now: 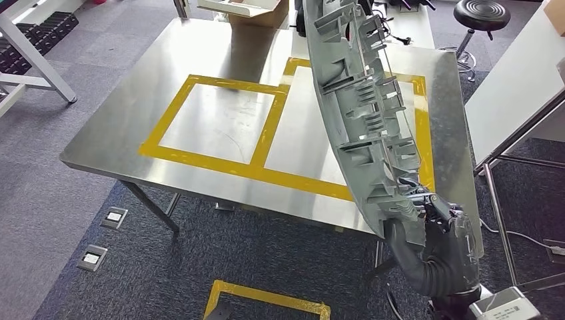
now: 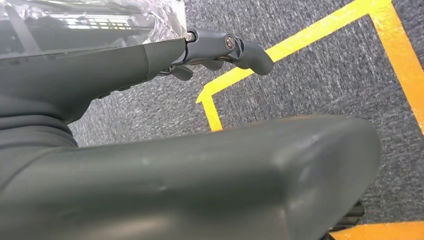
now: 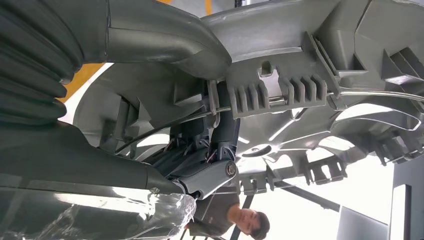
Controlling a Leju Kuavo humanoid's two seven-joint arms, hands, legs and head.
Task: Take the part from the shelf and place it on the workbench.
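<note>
The part is a long, curved grey plastic panel with ribs and clips on its inner face. My right hand grips its lower end and holds it up at a slant over the right half of the steel workbench. Close up, the part's ribbing shows, with my right hand wrapped into it. The part's upper end runs out of the head view. My left hand hangs over grey carpet, fingers apart, holding nothing.
Yellow tape marks rectangles on the workbench. A cardboard box stands at its far edge. A black stool and a white table are at the right. Floor sockets lie at the left. A person is nearby.
</note>
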